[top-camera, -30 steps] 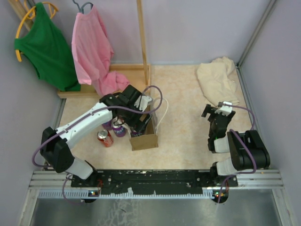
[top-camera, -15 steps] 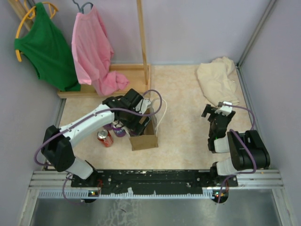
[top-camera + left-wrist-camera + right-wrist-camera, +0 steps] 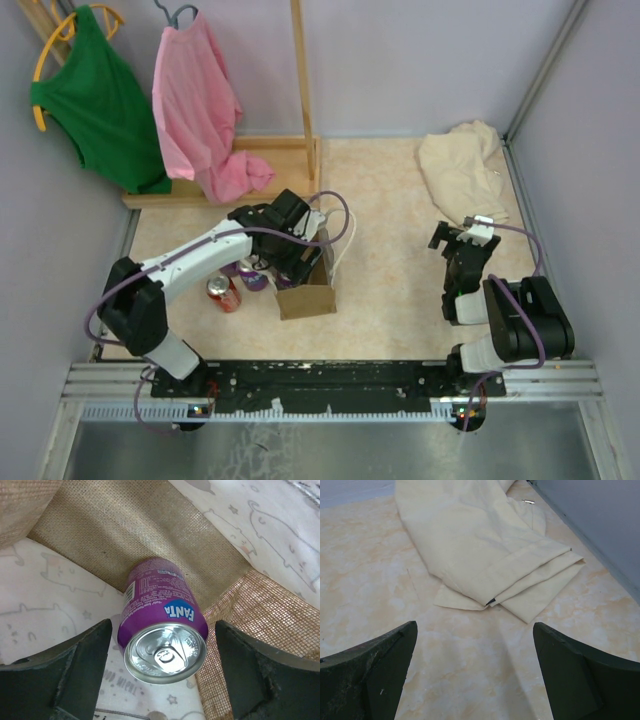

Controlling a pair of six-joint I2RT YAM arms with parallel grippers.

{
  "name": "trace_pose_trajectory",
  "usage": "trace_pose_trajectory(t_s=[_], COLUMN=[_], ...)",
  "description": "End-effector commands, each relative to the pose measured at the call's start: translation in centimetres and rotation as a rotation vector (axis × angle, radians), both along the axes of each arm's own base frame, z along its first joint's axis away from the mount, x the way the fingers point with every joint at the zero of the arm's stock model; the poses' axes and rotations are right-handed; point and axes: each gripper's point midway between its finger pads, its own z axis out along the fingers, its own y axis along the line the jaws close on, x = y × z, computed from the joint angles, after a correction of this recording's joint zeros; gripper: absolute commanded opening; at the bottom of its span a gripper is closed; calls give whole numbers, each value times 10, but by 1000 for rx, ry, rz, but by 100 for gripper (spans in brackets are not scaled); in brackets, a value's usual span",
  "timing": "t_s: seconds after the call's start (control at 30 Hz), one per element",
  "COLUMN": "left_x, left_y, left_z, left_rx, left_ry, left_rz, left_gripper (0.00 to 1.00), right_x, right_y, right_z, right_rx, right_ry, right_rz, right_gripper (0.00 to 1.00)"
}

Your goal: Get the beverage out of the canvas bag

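The small brown canvas bag (image 3: 307, 297) stands upright in the middle of the floor, its white handles (image 3: 345, 245) at its left and right sides. My left gripper (image 3: 302, 258) reaches down into the bag's open top. In the left wrist view a purple Fanta can (image 3: 164, 630) stands inside the bag between burlap walls (image 3: 150, 535). My left gripper (image 3: 163, 632) is open, one finger on each side of the can's top, apart from it. My right gripper (image 3: 462, 238) is open and empty over bare floor (image 3: 475, 630).
A red can (image 3: 222, 293) and a purple can (image 3: 252, 276) stand on the floor left of the bag. A cream cloth (image 3: 462, 172) lies at the back right (image 3: 485, 540). A wooden rack (image 3: 300, 90) with pink and green shirts stands at the back left.
My left arm has shifted slightly right and its gripper has sunk a little further into the bag. The right arm has not moved.
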Motion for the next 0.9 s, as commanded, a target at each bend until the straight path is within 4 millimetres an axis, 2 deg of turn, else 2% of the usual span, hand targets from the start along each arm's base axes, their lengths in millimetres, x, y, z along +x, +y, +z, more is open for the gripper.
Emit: trace_pose_trajectory(t_s=[0.0,0.2,0.4,0.47,0.53,0.67,0.87], left_x=[-1,-3,-2,0,2,10,28], left_y=[-5,-4,-5,-6,-4,-3,-14], left_z=[-4,-4,-2,-1,-1,11,49], left_rx=[-5,7,11,17,34,57,-7], left_ry=[18,34,37,39,37,6,-96], left_rz=[-13,-11,-14,-18,-19,-16,-21], left_gripper=[85,67,28,12,1,0,0], right_x=[4,4,4,4,4,4,4], right_y=[-2,-2,-2,-2,-1,-2,-2], right_z=[12,12,11,12,12,12,11], right_rx=[-7,-7,-8,-8,-7,-7,-8], right_ry=[-43,-43,-42,-43,-43,-43,-42], right_rz=[-5,-6,-7,-6,-5,-7,-6], right_gripper=[99,99,99,99,99,99,99])
